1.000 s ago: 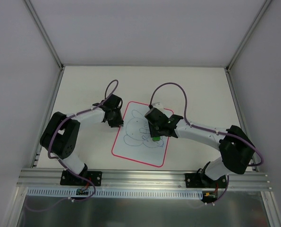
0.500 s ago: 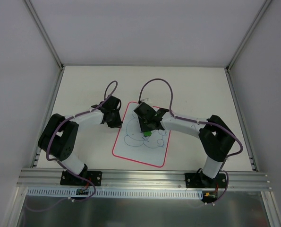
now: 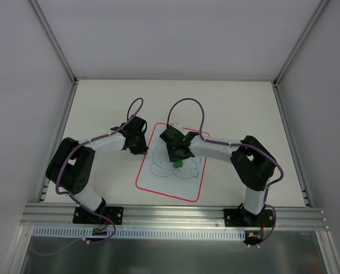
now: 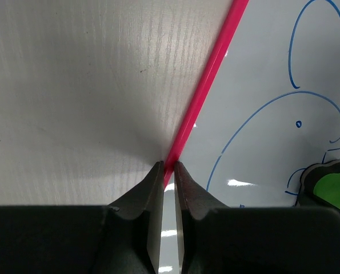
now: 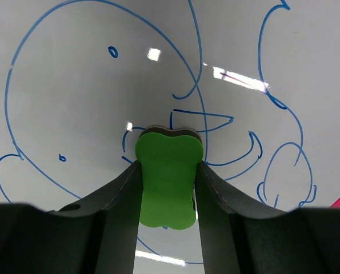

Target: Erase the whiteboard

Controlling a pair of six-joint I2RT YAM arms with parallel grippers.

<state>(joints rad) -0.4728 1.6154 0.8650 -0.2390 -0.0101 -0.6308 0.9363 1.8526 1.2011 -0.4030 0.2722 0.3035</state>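
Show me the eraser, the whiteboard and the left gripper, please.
eraser [image 5: 168, 177]: right wrist view, middle of its green face.
whiteboard [image 3: 164, 185]: top view, bare white patch near its near edge.
left gripper [image 4: 168, 165]: left wrist view, midway between its fingertips, at the pink border.

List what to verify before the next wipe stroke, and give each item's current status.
1. The green eraser is clamped between the right fingers: ok.
2. The eraser is pressed flat against the whiteboard: cannot tell.
3. The left fingers are closed, with their tips at the pink border: ok.
4. The blue drawing is erased: not ok, lines surround the eraser.
5. Nothing else is lying on the board: ok.
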